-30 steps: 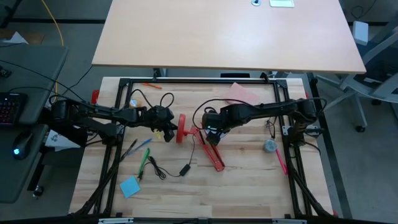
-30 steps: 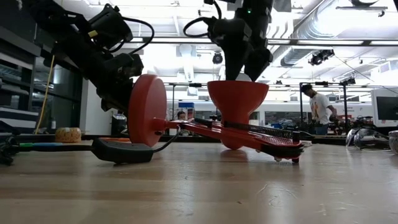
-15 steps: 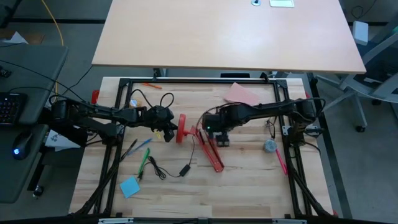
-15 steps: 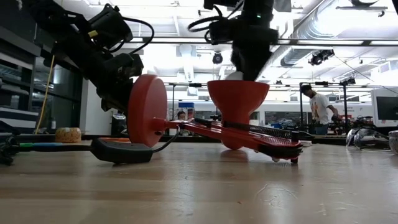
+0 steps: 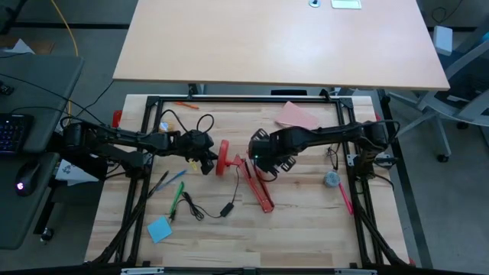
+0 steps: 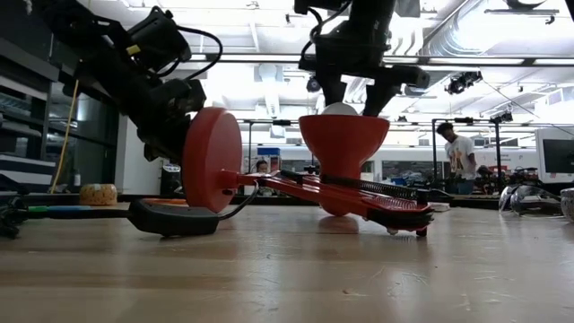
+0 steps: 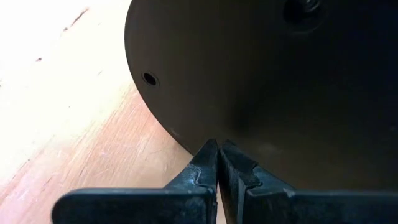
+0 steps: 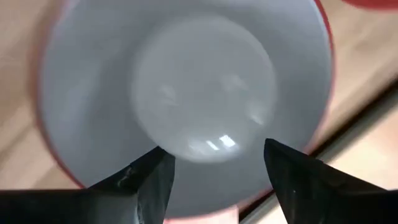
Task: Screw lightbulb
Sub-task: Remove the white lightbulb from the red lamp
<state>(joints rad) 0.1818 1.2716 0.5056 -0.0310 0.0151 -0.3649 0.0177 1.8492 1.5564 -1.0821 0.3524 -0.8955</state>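
Note:
A red desk lamp lies on the table. Its round base stands on edge, its arm lies low, and its shade opens upward. The white lightbulb sits in the shade, its dome just above the rim; it fills the middle of the right wrist view. My right gripper hangs over the shade, closed on the bulb, one finger on either side. My left gripper is shut at the base's dark underside. My left gripper lays its shut fingertips against the lamp base's dark underside, near its lower rim. It comes from the table's left, slanting down. The base stands on edge on the wood.
The lamp's black cord and switch lie near of the lamp. A green pen and blue notepad lie at the near left, a pink sheet at the far side, a grey round object at the right. A person stands in the room behind.
My right gripper has turned about its wrist over the shade, then closed on the bulb, which stays in the shade. The lamp arm's free end has shifted a little.

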